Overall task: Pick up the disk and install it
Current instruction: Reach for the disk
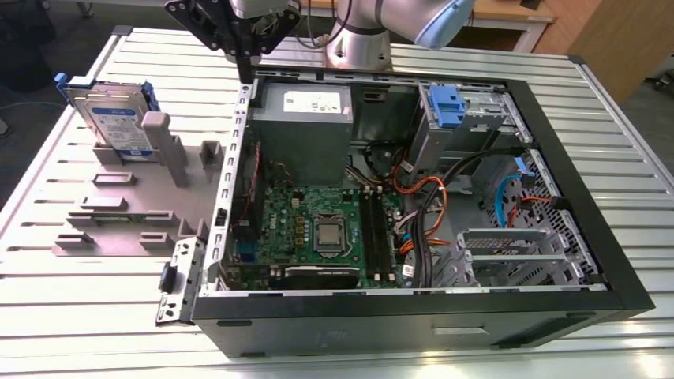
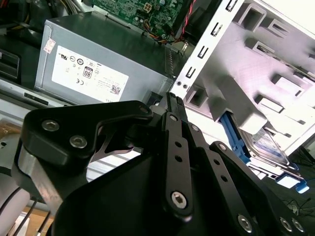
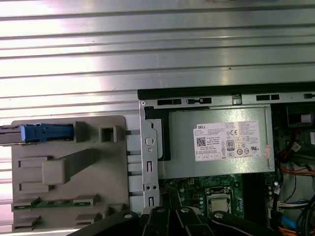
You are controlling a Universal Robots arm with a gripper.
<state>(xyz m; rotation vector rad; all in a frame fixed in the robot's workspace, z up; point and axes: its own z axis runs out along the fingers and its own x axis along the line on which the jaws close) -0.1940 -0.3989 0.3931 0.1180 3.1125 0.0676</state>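
Note:
The disk (image 1: 110, 118), a silver drive with a white-and-blue label in a bright blue carrier, stands on edge in the grey holder (image 1: 126, 205) at the exterior view's left, outside the computer case. My gripper (image 1: 246, 73) hangs above the case's back left corner, to the right of the disk and apart from it. Its fingers are shut with nothing between them. In the second wrist view the shut gripper (image 2: 173, 99) points at the case's edge, with the disk (image 2: 268, 147) off to one side. The first wrist view shows the disk's blue edge (image 3: 44, 132).
The open computer case (image 1: 569, 197) lies on the slatted metal table (image 1: 611, 103). Inside are a grey power supply box (image 1: 305, 118), the motherboard (image 1: 316, 229), cables, and a silver drive cage with a blue latch (image 1: 447, 106). The arm's base (image 1: 358, 39) stands behind the case.

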